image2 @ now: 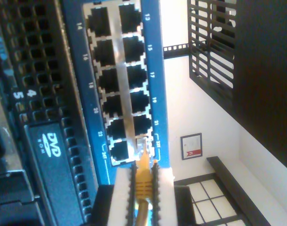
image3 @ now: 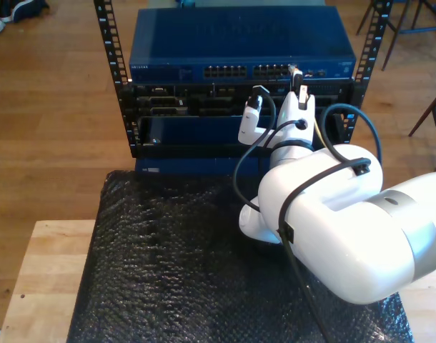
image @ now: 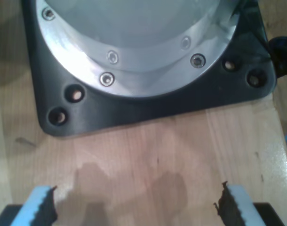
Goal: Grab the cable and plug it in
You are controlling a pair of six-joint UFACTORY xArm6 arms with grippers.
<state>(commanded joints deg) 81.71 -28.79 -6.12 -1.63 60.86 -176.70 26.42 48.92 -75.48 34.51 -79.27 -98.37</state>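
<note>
My second gripper's tool [image2: 143, 188] clamping cable [image2: 143, 176], plug at port edge, my first gripper's tool [image: 139, 202] wide open

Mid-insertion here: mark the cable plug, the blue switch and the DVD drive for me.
cable [image2: 143, 176], second wrist view: yellow boot between my second gripper's fingers.
blue switch [image2: 154, 70], second wrist view: blue face strip beside the numbered ports.
DVD drive [image2: 51, 160], second wrist view: black front panel below the logo.

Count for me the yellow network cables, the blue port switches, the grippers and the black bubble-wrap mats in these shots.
yellow network cable: 1
blue port switch: 1
grippers: 2 (my first gripper, my second gripper)
black bubble-wrap mat: 1
Total: 5
</note>
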